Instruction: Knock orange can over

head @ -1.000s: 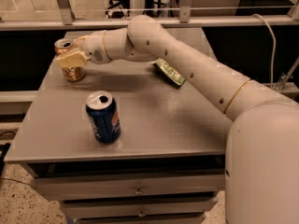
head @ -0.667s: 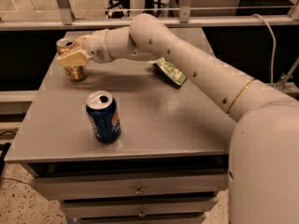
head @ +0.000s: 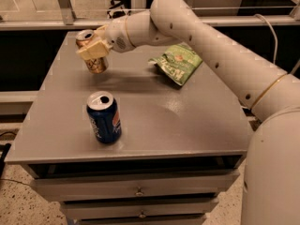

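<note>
The orange can (head: 97,65) is at the back left of the grey table (head: 187,121). It is tilted, with its silver top (head: 85,35) leaning to the left and back. My gripper (head: 93,50) is at the can's middle, shut on it, with a beige finger (head: 90,51) lying across its front. The arm (head: 197,36) reaches in from the right, over the back of the table. The blue can (head: 103,118) with the red and white logo stands upright near the front left, apart from the gripper.
A green snack bag (head: 177,63) lies flat at the back middle of the table, just below the arm. The table has drawers (head: 138,191) under its front edge. A rail (head: 37,25) runs behind the table.
The orange can has shifted to the right with the gripper. The blue can has not moved.
</note>
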You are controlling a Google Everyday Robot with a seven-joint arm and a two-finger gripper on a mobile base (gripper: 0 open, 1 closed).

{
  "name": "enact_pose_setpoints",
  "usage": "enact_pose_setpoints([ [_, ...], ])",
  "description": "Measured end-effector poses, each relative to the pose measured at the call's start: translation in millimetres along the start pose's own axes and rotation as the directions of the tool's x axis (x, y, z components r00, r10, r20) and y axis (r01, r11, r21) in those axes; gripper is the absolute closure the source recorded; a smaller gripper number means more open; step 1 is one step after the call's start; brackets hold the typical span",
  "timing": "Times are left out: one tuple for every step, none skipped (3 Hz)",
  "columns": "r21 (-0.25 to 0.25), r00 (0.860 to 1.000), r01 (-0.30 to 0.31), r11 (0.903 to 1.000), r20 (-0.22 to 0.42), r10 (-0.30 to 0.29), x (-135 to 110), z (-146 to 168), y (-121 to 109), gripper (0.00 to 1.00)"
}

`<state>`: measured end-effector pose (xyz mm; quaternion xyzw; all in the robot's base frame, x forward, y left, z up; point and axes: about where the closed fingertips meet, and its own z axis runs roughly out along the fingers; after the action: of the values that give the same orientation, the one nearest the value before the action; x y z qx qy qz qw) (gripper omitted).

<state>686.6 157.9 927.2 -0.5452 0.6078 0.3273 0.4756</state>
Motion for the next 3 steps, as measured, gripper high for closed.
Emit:
enact_pose_setpoints([
  [-0.023, 0.992, 0.02, 0.9995, -0.125, -0.023, 15, -35, 2, 1.0],
  [-0.075, 0.939, 0.093, 0.9928, -0.325, -0.113, 24, -72, 10, 1.0],
  [-0.128, 0.874, 0.144, 0.9813, -0.449, -0.187, 32, -85, 14, 1.0],
])
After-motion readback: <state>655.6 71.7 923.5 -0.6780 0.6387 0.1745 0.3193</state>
